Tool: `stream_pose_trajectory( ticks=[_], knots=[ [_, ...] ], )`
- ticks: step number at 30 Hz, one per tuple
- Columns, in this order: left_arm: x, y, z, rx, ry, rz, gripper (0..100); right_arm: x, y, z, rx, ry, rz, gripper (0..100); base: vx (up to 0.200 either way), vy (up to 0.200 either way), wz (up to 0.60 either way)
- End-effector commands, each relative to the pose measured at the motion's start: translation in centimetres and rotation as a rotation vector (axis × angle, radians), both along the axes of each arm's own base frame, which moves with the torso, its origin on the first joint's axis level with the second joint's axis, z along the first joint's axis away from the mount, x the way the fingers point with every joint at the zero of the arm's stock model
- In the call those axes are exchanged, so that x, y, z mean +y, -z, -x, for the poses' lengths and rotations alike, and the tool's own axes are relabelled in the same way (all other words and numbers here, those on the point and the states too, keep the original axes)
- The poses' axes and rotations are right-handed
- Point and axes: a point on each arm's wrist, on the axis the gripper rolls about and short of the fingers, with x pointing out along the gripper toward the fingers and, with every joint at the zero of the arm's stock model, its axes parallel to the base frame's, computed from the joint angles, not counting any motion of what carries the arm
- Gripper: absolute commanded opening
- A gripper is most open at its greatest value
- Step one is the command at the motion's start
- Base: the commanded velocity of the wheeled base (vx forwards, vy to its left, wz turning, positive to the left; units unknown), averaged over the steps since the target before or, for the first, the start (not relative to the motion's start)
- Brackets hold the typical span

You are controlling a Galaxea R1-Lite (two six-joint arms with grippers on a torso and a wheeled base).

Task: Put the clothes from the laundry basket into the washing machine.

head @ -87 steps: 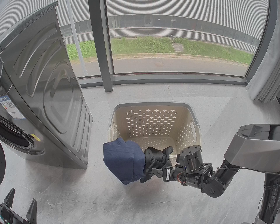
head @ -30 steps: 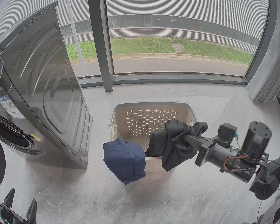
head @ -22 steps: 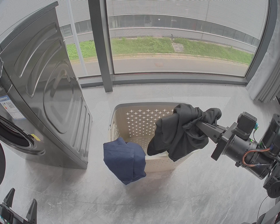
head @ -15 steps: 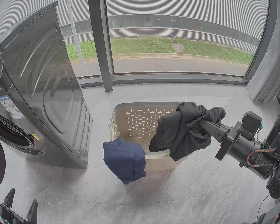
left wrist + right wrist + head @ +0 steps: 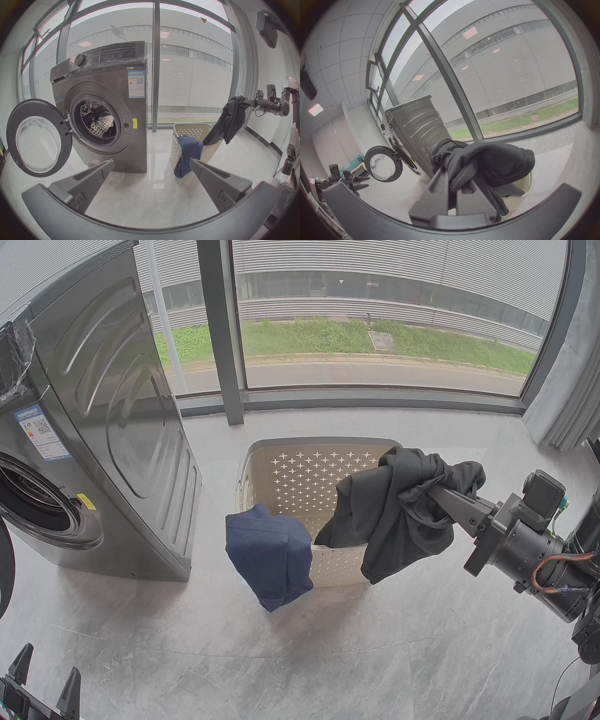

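Grey marble floor (image 5: 375,646) runs up to a tall window (image 5: 375,321), and on it stands the laundry basket (image 5: 300,484), with the washing machine (image 5: 112,427) to its left.

A black garment (image 5: 394,509) hangs bunched from the right gripper (image 5: 445,499), whose fingers are pinched narrow on a fold near its top. It sits above the basket's near right corner. Its long axis runs from the grip down and leftward: one tail appears to dip inside the basket, while the lower hem hangs outside the near wall. From the left wrist view it looks almost clear of the rim; whether the cloth touches the basket I cannot tell.

A blue garment (image 5: 272,552) is draped over the basket's near left corner, hanging down outside toward the floor.

The machine's plain side panel faces the basket. Its drum opening (image 5: 97,120) faces the near left part of the floor, with the round door (image 5: 37,137) swung wide. So the drum lies to the left of the held garment and round the machine's front corner. The right gripper's fingers already point leftward.

The left gripper (image 5: 49,665) sits low at the near left, jaws spread wide and empty. It is the nearer one to the opening.
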Motion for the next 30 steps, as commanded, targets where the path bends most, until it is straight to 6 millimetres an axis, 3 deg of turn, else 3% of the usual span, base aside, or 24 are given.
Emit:
stream_pose_trajectory(
  ticks=[1, 30],
  knots=[
    [0.00, 0.43, -0.03, 0.004, -0.001, -0.001, 100, 0.11, -0.06, -0.06, -0.002, -0.003, -0.003, 0, 0.000, 0.200, 0.00],
    [0.00, 0.42, -0.02, 0.006, 0.001, 0.005, 100, 0.37, -0.56, 0.01, -0.014, -0.018, -0.022, 0, 0.000, 0.200, 0.00]
  ],
)
